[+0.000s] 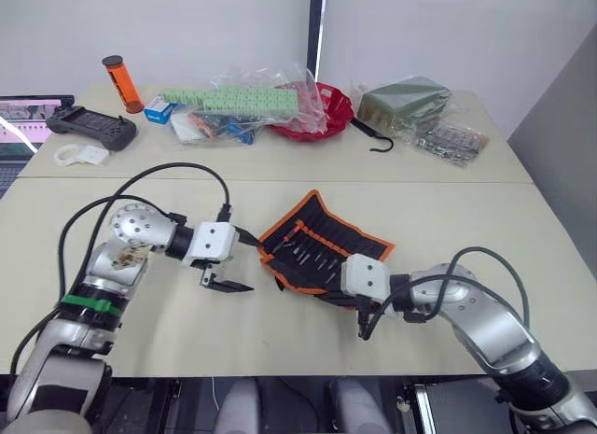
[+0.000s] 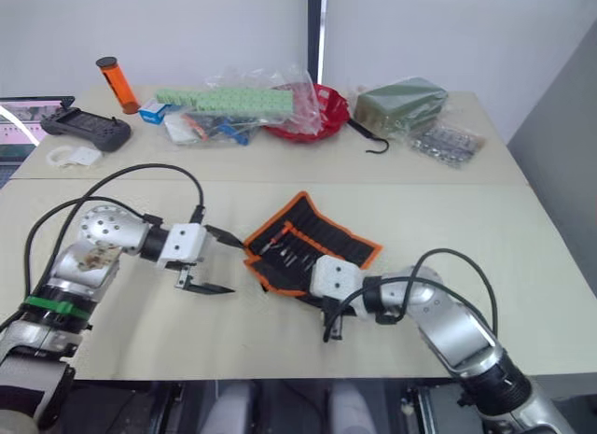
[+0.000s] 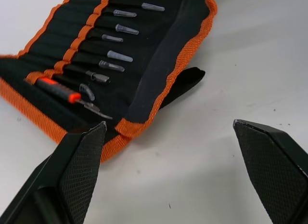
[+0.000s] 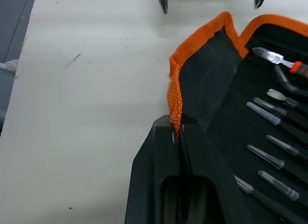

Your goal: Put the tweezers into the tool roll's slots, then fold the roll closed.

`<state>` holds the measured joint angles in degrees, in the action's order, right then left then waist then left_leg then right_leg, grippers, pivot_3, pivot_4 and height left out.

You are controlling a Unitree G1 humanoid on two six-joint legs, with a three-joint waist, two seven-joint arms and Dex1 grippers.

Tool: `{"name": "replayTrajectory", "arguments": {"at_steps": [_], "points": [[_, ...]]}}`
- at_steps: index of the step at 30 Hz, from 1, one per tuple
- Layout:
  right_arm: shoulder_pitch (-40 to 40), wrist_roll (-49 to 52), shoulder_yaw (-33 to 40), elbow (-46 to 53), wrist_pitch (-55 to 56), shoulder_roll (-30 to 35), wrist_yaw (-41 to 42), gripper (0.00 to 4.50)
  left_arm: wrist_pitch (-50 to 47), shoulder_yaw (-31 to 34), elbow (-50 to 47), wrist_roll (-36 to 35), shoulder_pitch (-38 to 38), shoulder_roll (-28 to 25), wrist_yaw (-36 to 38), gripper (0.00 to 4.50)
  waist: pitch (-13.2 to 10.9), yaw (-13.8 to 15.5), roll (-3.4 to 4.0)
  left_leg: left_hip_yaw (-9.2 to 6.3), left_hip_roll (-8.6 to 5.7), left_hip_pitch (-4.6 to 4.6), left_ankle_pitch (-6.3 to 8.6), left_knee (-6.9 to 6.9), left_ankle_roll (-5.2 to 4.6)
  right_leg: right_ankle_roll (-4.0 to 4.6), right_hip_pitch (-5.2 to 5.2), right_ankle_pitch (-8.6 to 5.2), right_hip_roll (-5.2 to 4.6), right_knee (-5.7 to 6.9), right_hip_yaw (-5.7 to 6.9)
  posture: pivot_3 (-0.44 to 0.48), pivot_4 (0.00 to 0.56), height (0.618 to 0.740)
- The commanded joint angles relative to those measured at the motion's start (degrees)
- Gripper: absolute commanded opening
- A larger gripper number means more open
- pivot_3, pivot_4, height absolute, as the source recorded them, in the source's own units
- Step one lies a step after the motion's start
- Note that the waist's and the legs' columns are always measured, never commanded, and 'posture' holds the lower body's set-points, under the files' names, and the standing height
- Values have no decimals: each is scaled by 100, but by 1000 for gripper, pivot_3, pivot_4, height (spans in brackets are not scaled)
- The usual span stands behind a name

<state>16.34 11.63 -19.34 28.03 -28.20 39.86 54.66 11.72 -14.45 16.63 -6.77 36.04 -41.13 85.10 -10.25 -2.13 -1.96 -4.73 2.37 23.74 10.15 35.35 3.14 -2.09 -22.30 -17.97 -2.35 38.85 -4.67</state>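
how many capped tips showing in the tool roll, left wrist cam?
6, in one row along the tool roll. More may be hidden beyond the picture's edge.

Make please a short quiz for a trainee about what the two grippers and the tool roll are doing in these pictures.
1. True or false: the right gripper pinches the orange edge of the tool roll.
2. The left gripper is: A open, holding nothing; B shut on a tweezer; C shut on the strap.
3. Fill in: the tool roll lies ____ with the tweezers in its slots.

Key: 1 true; 2 A; 3 open.
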Motion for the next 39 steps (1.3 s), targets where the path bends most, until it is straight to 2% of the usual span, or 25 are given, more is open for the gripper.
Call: {"name": "replayTrajectory", "arguments": {"at_steps": [1,2,5,16,23,28,36,39], "points": [[-103,109,198,332,-67,42,-60,26,464,-176,291,153,276,203,78,4500,0,3,0,0,0,0,0,1,0,0,0,0,0,1,0,0,150,740],[-124,115,218,362,-93,41,-88,26,643,-232,450,232,354,268,84,4500,0,-3,0,-1,0,0,0,2,0,0,0,0,0,2,0,0,150,740],[-167,122,249,427,-175,40,-166,0,835,-319,777,223,571,463,226,3647,0,-20,0,-1,-1,0,0,5,0,0,0,0,0,4,0,0,150,740],[-220,92,309,415,-207,61,-323,0,1487,-385,1771,418,1040,571,404,37,0,-26,0,-3,-3,0,0,9,-1,-2,1,-1,0,8,0,0,150,740],[-25,-417,154,-359,393,-49,-487,0,1572,-405,1982,850,915,540,-100,37,0,-24,-1,-4,-3,3,1,28,-3,-3,3,-1,0,14,0,0,150,740],[482,-963,-63,-1408,1257,-192,-529,0,1482,-244,1822,1120,702,226,-695,37,0,-39,0,-4,-3,3,2,45,-5,-4,4,-1,0,22,0,0,150,740],[1371,-1353,-278,-2923,2404,-721,-505,0,740,63,1002,862,-33,-522,-978,37,-1,-107,2,-4,2,-3,3,41,-7,-3,2,0,3,34,0,0,150,740],[1757,-1471,-379,-3503,2861,-975,-497,0,156,345,321,556,-548,-790,-1076,37,-3,-120,4,-5,1,-2,3,41,-7,-3,2,0,3,34,0,0,150,740]]}}
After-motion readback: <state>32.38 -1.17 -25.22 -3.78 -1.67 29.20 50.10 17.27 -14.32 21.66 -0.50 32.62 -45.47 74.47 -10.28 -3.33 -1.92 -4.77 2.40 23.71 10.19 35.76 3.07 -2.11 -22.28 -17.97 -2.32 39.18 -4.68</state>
